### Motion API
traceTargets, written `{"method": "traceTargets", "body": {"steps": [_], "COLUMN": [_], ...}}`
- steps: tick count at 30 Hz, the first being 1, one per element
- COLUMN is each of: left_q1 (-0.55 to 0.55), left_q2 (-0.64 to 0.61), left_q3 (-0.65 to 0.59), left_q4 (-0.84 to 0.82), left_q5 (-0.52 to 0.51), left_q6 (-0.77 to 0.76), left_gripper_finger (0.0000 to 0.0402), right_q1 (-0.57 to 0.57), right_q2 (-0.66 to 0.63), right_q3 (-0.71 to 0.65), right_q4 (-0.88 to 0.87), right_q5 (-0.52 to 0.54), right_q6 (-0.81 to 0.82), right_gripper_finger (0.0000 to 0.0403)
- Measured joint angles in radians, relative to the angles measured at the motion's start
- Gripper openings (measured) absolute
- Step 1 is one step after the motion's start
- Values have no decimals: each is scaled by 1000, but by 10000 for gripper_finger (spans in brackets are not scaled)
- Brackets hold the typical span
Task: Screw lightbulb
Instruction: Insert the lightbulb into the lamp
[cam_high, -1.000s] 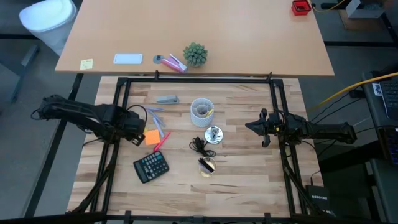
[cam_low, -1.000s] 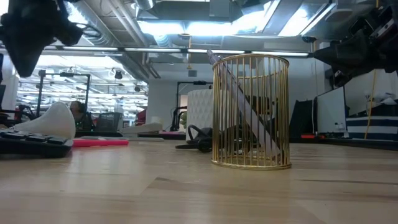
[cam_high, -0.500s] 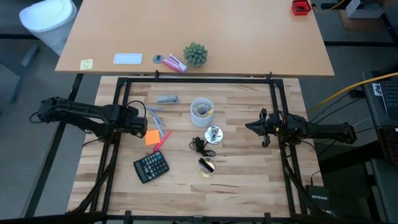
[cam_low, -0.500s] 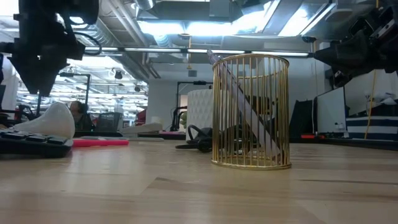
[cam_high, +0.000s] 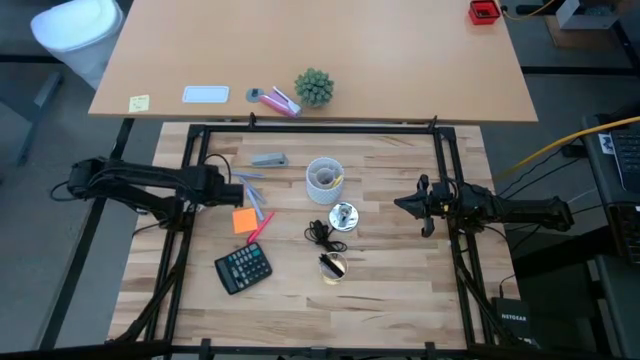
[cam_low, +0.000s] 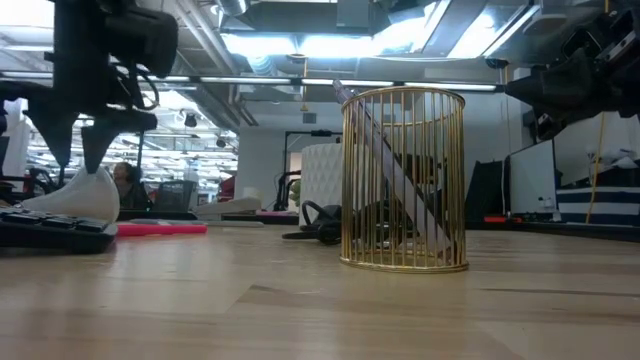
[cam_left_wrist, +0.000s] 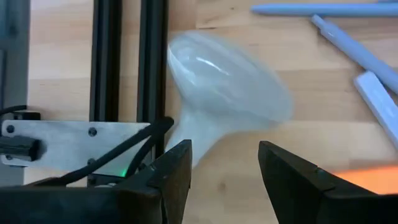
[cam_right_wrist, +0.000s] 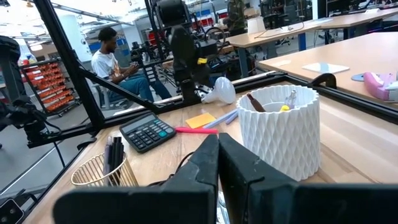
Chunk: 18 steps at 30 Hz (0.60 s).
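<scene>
The white lightbulb (cam_left_wrist: 230, 93) lies on its side on the wood table beside the black frame rail, at the table's left; it also shows in the low view (cam_low: 85, 195) and in the right wrist view (cam_right_wrist: 221, 92). Its screw base is hidden behind my fingers. My left gripper (cam_low: 77, 160) hangs open just above it, pointing steeply down, one finger on either side of the bulb's narrow end (cam_left_wrist: 193, 140), touching nothing that I can see. In the high view this gripper (cam_high: 232, 187) covers the bulb. My right gripper (cam_high: 400, 203) waits shut and level at the table's right.
A round silver socket (cam_high: 342, 216) with a black cord (cam_high: 318, 232) sits mid-table. Around it are a white ribbed cup (cam_high: 324, 178), a gold wire holder (cam_high: 333, 266), a calculator (cam_high: 243, 268), an orange note (cam_high: 244, 220), and pink and blue pens (cam_high: 258, 215).
My left gripper has gone toward the table's far edge and sunk toward the lightbulb. It has rolled about its own axis, and its two fingers now show side by side in the low view. The bulb has lain still.
</scene>
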Motion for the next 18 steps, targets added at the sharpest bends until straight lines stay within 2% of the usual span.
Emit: {"method": "traceTargets", "body": {"steps": [6,18], "left_q1": [44,162], "left_q2": [95,274], "left_q3": [0,1], "left_q4": [2,41], "left_q5": [0,-1], "left_q6": [15,188], "left_gripper_finger": [178,178], "right_q1": [0,0], "right_q2": [0,0], "right_q3": [0,0], "right_q4": [-2,-6], "right_q5": [0,1], "right_q6": [-2,-3], "right_gripper_finger": [12,12]}}
